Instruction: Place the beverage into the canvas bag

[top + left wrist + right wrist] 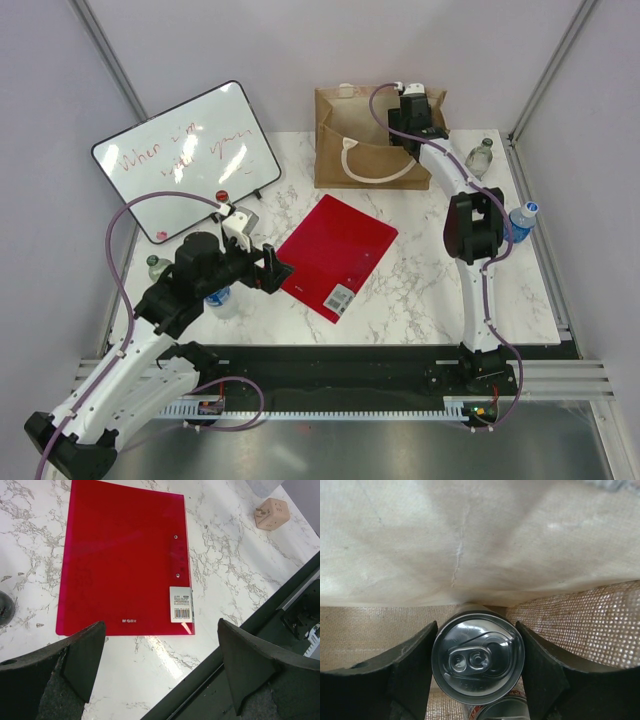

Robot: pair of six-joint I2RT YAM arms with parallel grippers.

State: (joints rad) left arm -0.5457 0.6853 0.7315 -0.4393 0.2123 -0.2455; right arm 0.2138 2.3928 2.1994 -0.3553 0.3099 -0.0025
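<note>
The tan canvas bag with white rope handles stands at the back of the table. My right gripper reaches down inside it; in the top view only its wrist shows at the bag's rim. Its fingers press both sides of a silver beverage can, seen from its pull-tab top, against the pale lining and woven wall. A second can lies just below it. My left gripper is open and empty above the table's left half, also in the top view.
A red folder lies mid-table. A whiteboard leans at the back left. A water bottle and a glass bottle stand at the right. A bottle stands under my left arm. A tan cube adapter sits beyond the folder.
</note>
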